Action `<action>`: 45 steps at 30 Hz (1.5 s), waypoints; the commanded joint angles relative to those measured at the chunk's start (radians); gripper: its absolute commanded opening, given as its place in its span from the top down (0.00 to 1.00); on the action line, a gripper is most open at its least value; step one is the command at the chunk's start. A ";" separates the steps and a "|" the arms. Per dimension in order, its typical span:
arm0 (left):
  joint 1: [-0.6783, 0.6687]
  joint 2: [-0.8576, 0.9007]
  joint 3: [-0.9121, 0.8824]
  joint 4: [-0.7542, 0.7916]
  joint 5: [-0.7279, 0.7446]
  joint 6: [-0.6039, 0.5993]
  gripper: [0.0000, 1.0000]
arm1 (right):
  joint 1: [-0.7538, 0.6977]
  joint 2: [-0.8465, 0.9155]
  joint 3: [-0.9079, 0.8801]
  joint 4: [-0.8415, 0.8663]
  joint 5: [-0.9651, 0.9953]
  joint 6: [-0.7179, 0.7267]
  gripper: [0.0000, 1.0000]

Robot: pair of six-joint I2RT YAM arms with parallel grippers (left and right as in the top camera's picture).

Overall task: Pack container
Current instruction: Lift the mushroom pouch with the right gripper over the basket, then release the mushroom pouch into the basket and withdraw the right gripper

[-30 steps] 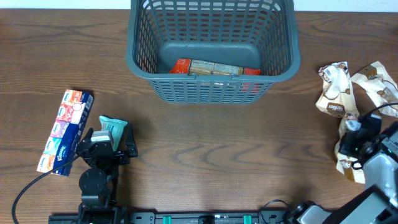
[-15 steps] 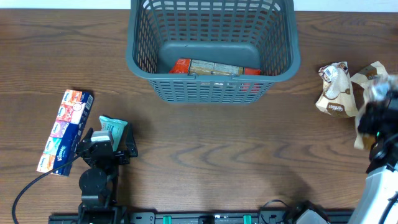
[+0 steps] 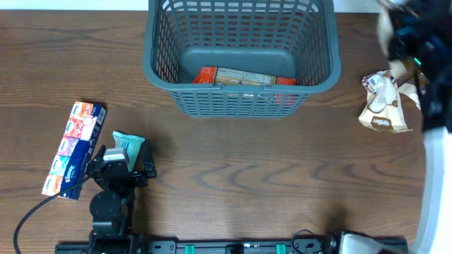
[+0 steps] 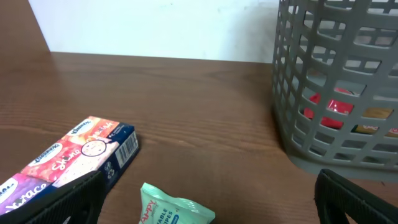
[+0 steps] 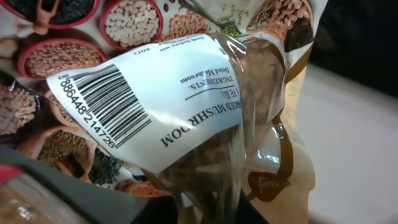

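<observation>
At the far right corner: right gripper, jaws clenched on the mushroom bag.
Risk: slack bag catching the basket rim, slipping free.
Left gripper: jaws released.

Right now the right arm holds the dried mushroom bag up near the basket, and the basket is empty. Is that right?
Not quite. The basket is not empty: the overhead view shows a red and tan packet lying on its bottom by the near wall. The part about the dried mushroom bag is right.

White label on pouch: "MUSHROOM", barcode 8886448214726.
</observation>
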 commanded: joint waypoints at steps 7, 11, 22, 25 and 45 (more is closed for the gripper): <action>-0.004 0.001 -0.017 -0.018 -0.020 -0.002 0.01 | 0.313 0.257 0.362 -0.206 -0.042 -0.347 0.99; -0.004 0.001 -0.017 -0.018 -0.020 -0.002 0.01 | 0.436 0.329 0.429 -0.338 -0.021 -0.489 0.99; -0.004 0.001 -0.017 -0.018 -0.019 -0.002 0.01 | 0.582 0.510 0.430 -0.508 0.120 -0.639 0.99; -0.004 0.001 -0.017 -0.019 -0.019 -0.002 0.01 | 0.575 0.558 0.430 -0.541 0.120 -0.663 0.99; -0.004 0.001 -0.017 -0.025 -0.019 -0.002 0.01 | 0.552 0.613 0.432 -0.611 0.119 -0.520 0.01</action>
